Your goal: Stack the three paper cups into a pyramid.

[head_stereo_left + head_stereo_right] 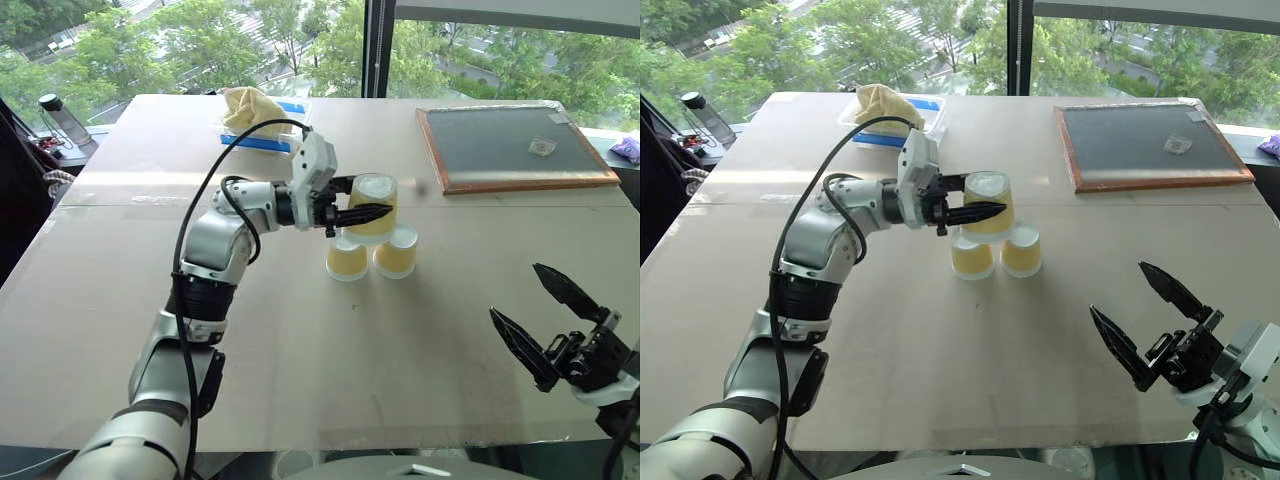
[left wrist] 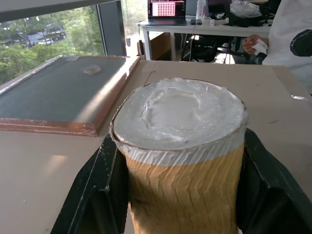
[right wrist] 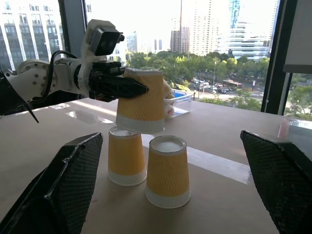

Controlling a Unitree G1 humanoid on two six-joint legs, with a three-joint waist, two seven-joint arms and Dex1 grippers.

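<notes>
Top cup (image 1: pixel 374 205) in left end effector (image 1: pixel 362 213), over two base cups (image 1: pixel 372 260), mid-table.

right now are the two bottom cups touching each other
Apart. The left and right eye views show a narrow strip of table between the left bottom cup and the right bottom cup, at the bases, while the top cup sits above them.

Left gripper (image 1: pixel 362 213) clamped; right gripper (image 1: pixel 545 315) fingers spread
</notes>
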